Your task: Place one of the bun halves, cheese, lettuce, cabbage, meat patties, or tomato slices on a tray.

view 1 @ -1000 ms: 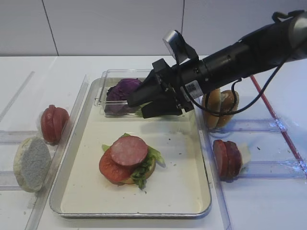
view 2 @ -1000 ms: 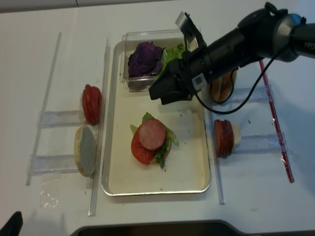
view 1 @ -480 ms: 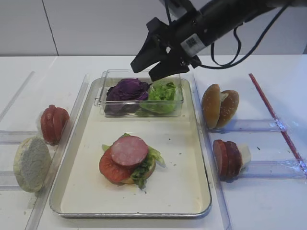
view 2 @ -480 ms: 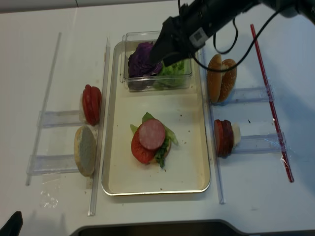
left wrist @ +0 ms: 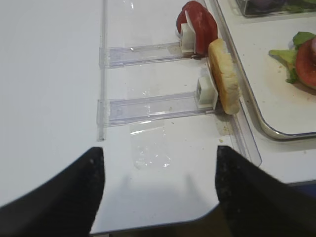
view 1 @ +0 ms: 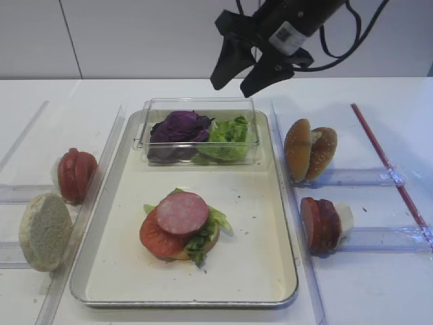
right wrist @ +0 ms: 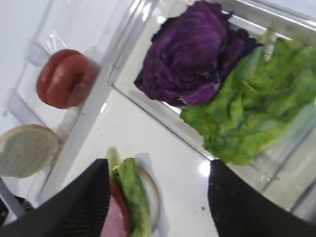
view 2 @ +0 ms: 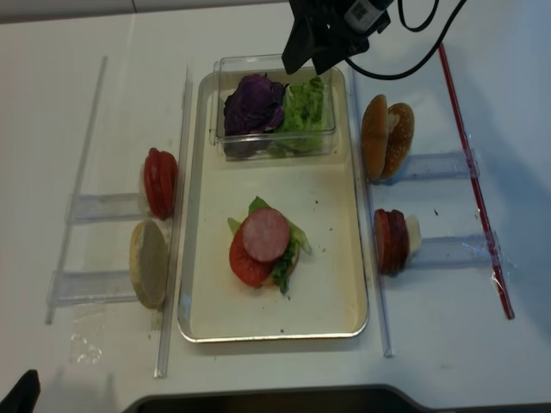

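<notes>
We see the right gripper [view 1: 242,72] raised above the clear box [view 1: 197,133] of purple cabbage [view 1: 177,128] and lettuce [view 1: 229,132], its jaws spread and holding nothing. On the tray [view 1: 254,271] sits a bun half with lettuce, a tomato slice [view 1: 155,238] and a meat patty [view 1: 181,212] on top. More bun halves [view 1: 309,149] stand in a rack on the desk [view 1: 379,284] beside the tray. Our left gripper [left wrist: 158,197] hangs open over bare desk

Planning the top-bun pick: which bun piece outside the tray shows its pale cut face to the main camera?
The single bun half left of the tray; the pair of bun halves on the right show mostly golden crust.
</notes>
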